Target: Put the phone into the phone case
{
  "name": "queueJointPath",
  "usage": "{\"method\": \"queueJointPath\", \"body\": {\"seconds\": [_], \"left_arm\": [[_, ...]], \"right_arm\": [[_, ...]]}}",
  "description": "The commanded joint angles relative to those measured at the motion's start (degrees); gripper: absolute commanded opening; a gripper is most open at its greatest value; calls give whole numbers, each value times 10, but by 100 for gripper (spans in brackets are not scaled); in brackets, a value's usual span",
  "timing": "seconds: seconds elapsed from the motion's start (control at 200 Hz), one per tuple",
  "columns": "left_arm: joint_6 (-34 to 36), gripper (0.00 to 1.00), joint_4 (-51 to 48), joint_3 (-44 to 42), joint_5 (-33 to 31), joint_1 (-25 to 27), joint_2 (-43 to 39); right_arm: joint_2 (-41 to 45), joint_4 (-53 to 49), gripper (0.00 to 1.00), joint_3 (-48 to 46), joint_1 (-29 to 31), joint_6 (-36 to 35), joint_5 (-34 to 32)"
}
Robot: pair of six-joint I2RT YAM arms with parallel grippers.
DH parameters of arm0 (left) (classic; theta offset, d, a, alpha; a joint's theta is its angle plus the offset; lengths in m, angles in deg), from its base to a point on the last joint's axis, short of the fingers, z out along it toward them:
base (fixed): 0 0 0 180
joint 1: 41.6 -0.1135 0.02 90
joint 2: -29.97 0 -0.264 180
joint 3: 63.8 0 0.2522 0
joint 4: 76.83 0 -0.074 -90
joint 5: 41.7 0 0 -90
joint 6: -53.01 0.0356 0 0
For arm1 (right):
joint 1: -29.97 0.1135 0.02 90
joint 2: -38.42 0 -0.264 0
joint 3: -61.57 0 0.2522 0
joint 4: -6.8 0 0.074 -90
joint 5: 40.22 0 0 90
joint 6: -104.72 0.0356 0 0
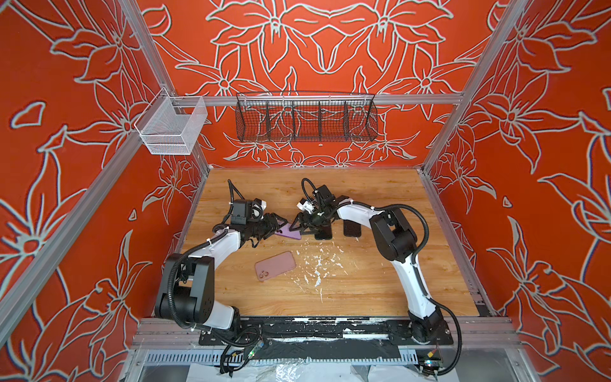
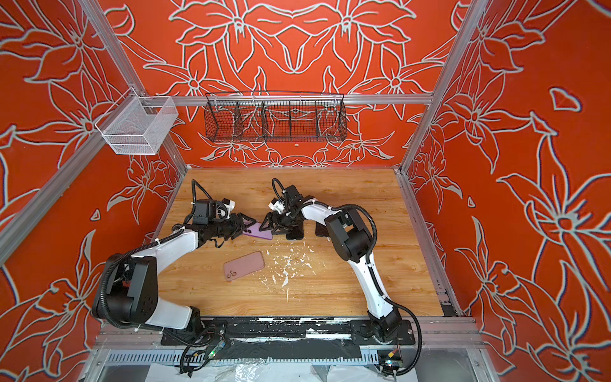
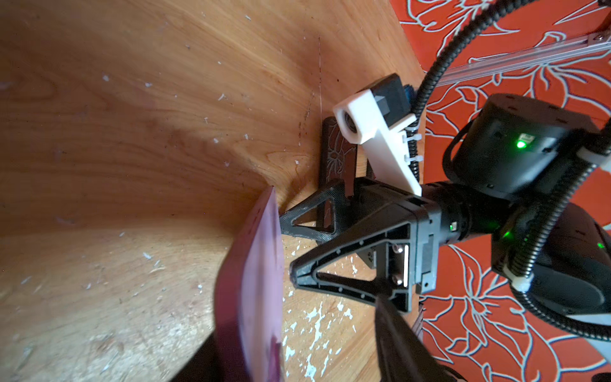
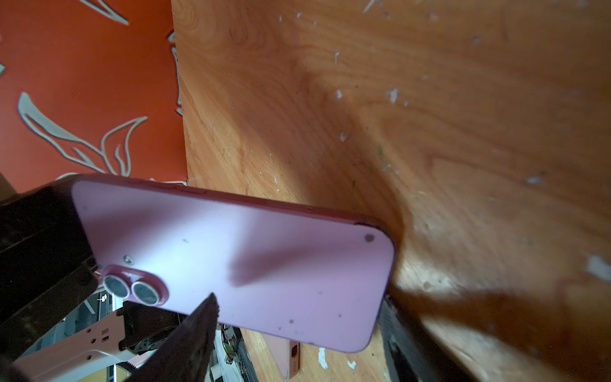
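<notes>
The purple phone [image 1: 288,232] [image 2: 259,232] hangs tilted above the wooden table, between my two grippers. My left gripper [image 1: 281,225] [image 3: 297,330] is open around its camera end: the phone [image 3: 254,281] lies against one finger, with a wide gap to the other finger [image 3: 396,347]. My right gripper [image 1: 295,228] [image 4: 301,297] is open. Both of its tips sit at the phone's back [image 4: 231,258] and do not clamp it. The pink phone case [image 1: 275,265] [image 2: 244,266] [image 4: 289,355] lies flat nearer the front. I cannot tell whether the phone's far end touches the table.
Two dark flat slabs [image 1: 324,233] [image 1: 352,228] lie under the right arm. White flecks [image 1: 317,264] are scattered on the table [image 1: 363,291]. A black wire basket [image 1: 305,117] hangs on the back rail, and a white mesh basket [image 1: 170,127] on the left rail.
</notes>
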Motion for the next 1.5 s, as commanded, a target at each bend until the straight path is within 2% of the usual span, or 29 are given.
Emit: {"method": "queueJointPath", "body": {"seconds": [0.0, 0.105, 0.34, 0.52, 0.741, 0.891, 1.156, 1.326, 1.496], "left_arm": [[6, 51, -6, 9, -3, 4, 10], [5, 44, -5, 11, -4, 4, 17], [1, 39, -7, 11, -19, 3, 25], [1, 27, -9, 20, -25, 4, 36], [-4, 19, -10, 27, -25, 4, 41], [-5, 9, -8, 19, -26, 4, 32], [-13, 6, -16, 16, -30, 4, 2], [-25, 6, -61, 42, -36, 3, -34], [-39, 7, -149, 90, -71, 3, -65]], "right_arm": [[-29, -23, 78, -20, 9, -2, -21], [-27, -26, 78, -22, 9, -6, -22], [-27, -25, 78, -26, 9, -10, -22], [-27, -23, 78, -28, 9, -10, -20], [-25, -23, 78, -32, 9, -13, -18], [-22, -22, 77, -33, 9, -14, -16], [17, -16, 77, -43, 5, -19, -20], [93, -41, 77, -51, 2, -51, -63], [178, -98, 76, -56, 1, -103, -158]]}}
